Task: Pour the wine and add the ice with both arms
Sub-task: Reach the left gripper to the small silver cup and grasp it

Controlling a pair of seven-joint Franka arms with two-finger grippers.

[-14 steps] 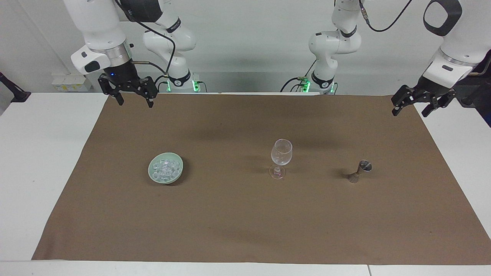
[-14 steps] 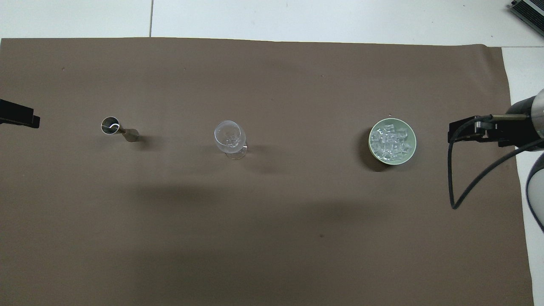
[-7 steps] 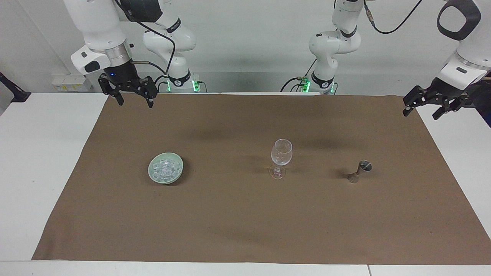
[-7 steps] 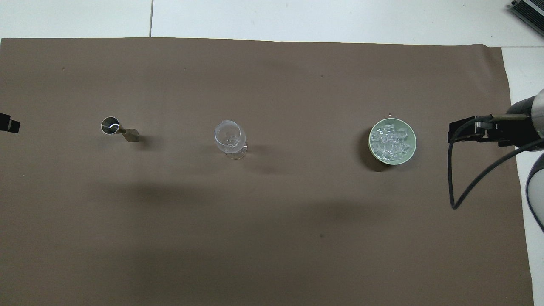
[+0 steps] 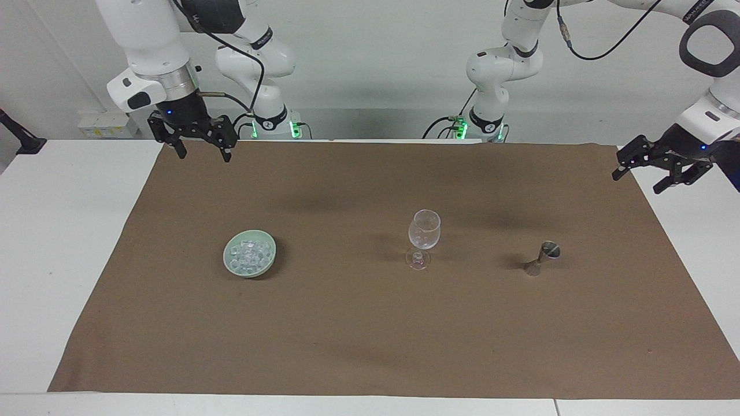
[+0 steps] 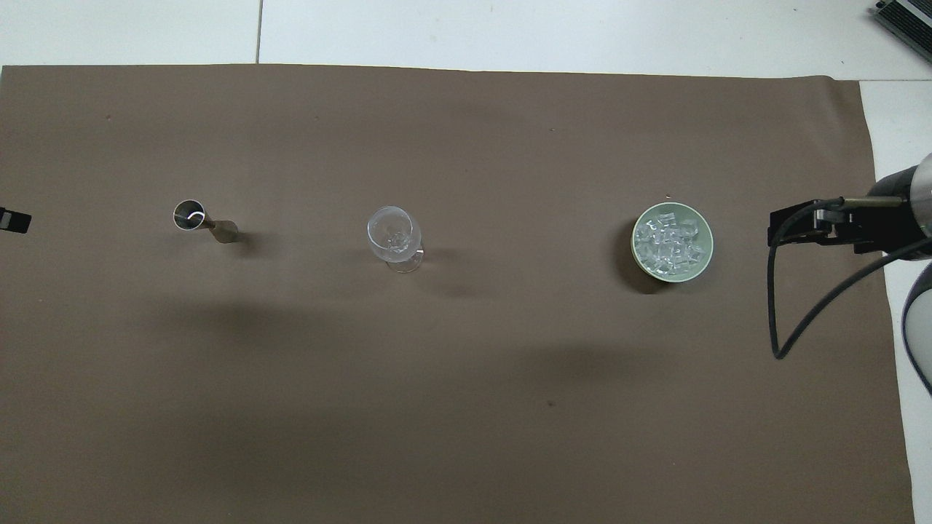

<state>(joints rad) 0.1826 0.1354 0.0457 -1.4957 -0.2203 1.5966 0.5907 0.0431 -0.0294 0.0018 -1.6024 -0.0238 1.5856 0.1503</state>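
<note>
You see the ice (image 6: 671, 240) heaped in the pale green bowl (image 6: 705, 256) at 3 o'clock of the wine glass (image 6: 394, 234) in the overhead view, jigger (image 6: 204, 221) at 9 o'clock. Only the facing view shows you both grippers whole: right gripper (image 5: 200, 149) and left gripper (image 5: 642, 178) hang with fingers spread, holding nothing, over the brown mat's (image 5: 358, 323) edges
</note>
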